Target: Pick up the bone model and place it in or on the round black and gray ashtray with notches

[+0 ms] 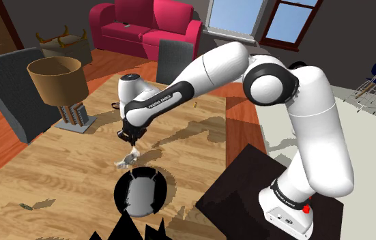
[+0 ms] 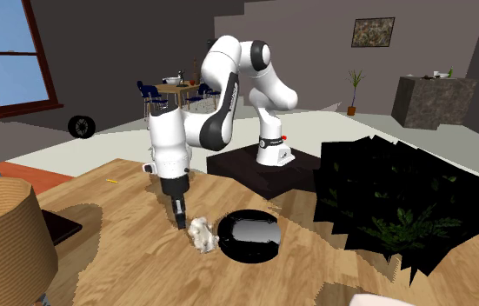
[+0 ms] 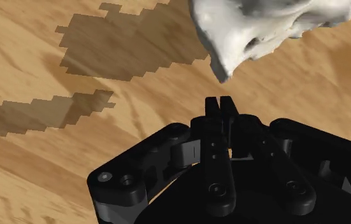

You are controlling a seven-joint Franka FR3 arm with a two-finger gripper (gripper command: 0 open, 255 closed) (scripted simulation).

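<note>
A pale, lumpy bone model (image 1: 127, 160) (image 2: 200, 233) (image 3: 266, 28) lies on the wooden table, right beside the round black ashtray with a grey inside (image 1: 140, 194) (image 2: 250, 236). My black gripper (image 1: 132, 140) (image 2: 182, 222) (image 3: 220, 100) hangs just above the table, a short way from the bone and apart from it. In the wrist view its two fingers meet, shut on nothing, and the bone lies a little beyond their tips.
A lamp with a tan shade (image 1: 58, 80) (image 2: 3, 235) stands on the table at the shoulder view's left. A small yellow object (image 1: 196, 104) (image 2: 113, 181) lies farther off. Dark plant leaves (image 2: 402, 196) crowd the table edge next to the ashtray. A grey chair (image 1: 5, 92) stands beside the table.
</note>
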